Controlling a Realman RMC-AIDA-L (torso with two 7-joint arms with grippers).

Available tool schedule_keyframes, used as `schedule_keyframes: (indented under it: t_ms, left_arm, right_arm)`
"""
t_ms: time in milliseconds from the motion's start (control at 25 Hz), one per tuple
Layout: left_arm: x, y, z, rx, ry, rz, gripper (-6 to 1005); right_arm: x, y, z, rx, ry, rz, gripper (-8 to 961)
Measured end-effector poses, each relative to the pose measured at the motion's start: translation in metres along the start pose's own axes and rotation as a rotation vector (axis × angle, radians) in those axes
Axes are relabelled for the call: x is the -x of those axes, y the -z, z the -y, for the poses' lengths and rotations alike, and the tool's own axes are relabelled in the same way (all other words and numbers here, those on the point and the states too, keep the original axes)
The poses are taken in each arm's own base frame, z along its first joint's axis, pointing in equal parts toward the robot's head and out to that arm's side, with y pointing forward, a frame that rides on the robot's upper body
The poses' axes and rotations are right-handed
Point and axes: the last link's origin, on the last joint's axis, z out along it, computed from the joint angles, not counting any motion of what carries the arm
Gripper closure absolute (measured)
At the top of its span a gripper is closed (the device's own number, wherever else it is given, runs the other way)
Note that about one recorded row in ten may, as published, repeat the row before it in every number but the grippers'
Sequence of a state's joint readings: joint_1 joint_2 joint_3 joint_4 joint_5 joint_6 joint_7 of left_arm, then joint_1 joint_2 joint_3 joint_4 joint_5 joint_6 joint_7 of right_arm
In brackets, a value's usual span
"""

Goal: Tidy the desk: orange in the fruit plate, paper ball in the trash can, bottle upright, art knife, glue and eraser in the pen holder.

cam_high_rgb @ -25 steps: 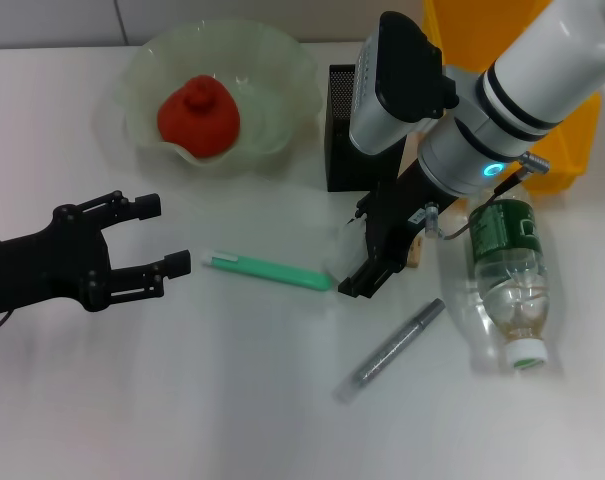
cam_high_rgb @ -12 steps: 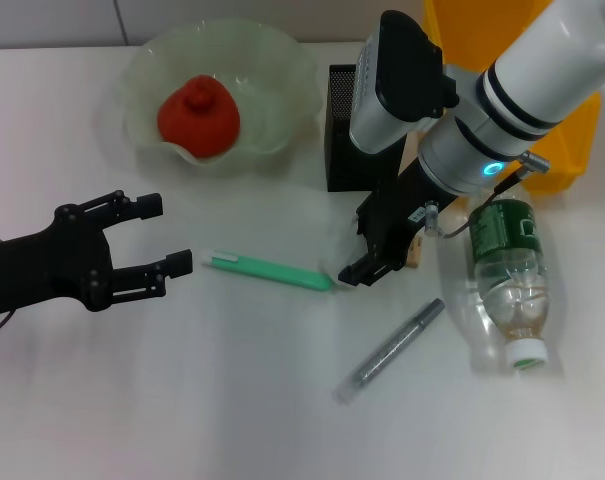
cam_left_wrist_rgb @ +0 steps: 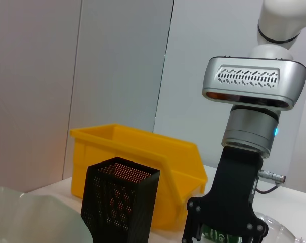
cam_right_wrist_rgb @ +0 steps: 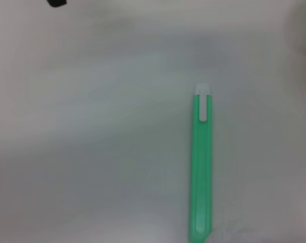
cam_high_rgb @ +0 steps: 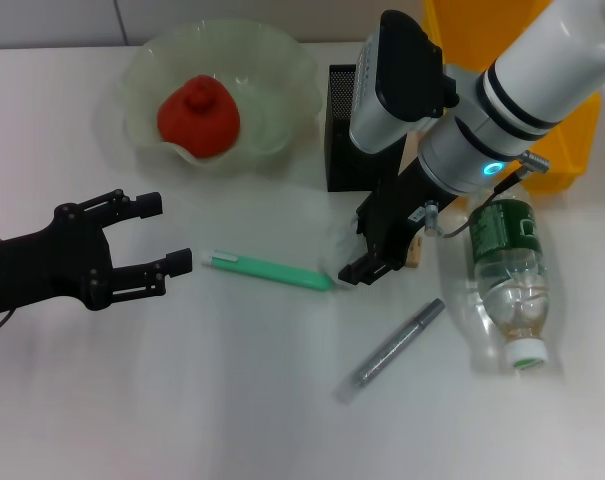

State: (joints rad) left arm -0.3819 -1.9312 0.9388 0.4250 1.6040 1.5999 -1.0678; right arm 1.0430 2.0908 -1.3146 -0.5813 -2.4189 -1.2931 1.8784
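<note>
We see our right gripper (cam_high_rgb: 367, 262) low over the table at the green art knife's (cam_high_rgb: 267, 271) tip, which lies at its 9 o'clock; its fingers are partly apart. Our left gripper (cam_high_rgb: 164, 235) hangs with fingers spread, the knife's white end at its 3 o'clock.
</note>
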Motion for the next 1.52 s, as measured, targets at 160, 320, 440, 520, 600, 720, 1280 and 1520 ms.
schedule_keyframes:
  t_ms: [160, 320, 440, 520, 600, 720, 1280, 1520]
  left_arm:
    - [0.0, 0.0, 0.0, 0.0, 0.0, 0.0, 140]
    - [0.0, 0.0, 0.0, 0.0, -0.002, -0.001, 140]
    - [0.0, 0.0, 0.0, -0.001, -0.003, -0.001, 140]
    - [0.0, 0.0, 0.0, 0.0, -0.003, -0.001, 140]
    - [-0.001, 0.0, 0.0, 0.0, -0.005, -0.002, 140]
    - [-0.001, 0.0, 0.001, 0.0, -0.006, -0.002, 140]
    - [-0.004, -0.002, 0.002, 0.002, -0.009, -0.006, 140]
    - [-0.004, -0.004, 0.002, 0.001, -0.011, -0.015, 140]
  right_arm:
    - [0.0, 0.0, 0.0, -0.001, 0.001, 0.001, 451]
    - [0.001, 0.001, 0.0, -0.003, 0.003, 0.003, 451]
    - [0.002, 0.002, 0.001, -0.009, 0.005, 0.01, 451]
    - [0.004, 0.005, 0.002, -0.015, 0.003, 0.029, 451]
    - [0.005, 0.009, 0.002, -0.022, -0.002, 0.062, 451]
    - [0.006, 0.017, 0.001, -0.031, -0.016, 0.133, 451]
    - [-0.033, 0.031, -0.017, -0.06, -0.076, 0.669, 451]
    - [-0.058, 0.025, -0.026, -0.136, -0.119, 0.925, 452]
